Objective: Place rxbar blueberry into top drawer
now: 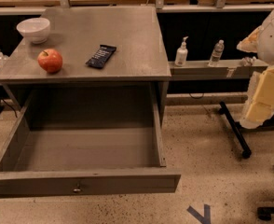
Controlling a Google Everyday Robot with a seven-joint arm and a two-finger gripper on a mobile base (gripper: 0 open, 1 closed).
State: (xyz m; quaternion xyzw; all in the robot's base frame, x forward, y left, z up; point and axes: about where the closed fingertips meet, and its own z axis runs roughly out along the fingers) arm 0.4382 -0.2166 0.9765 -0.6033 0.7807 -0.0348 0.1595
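Note:
The rxbar blueberry (101, 56) is a small dark bar with pale lettering. It lies flat on the grey cabinet top (104, 27), right of the red apple (50, 60). The top drawer (83, 182) is pulled fully open below the cabinet top. It is a wide grey box with nothing showing inside and a small metal knob (77, 188) on its front panel. My gripper (251, 42) is at the far right edge on the white arm, well away from the bar and the drawer, above a shelf.
A white bowl (33, 29) stands at the back left of the cabinet top. A pump bottle (181, 52) and a water bottle (216, 53) stand on the low shelf to the right. A black stand leg (235, 130) is at the right on the speckled floor.

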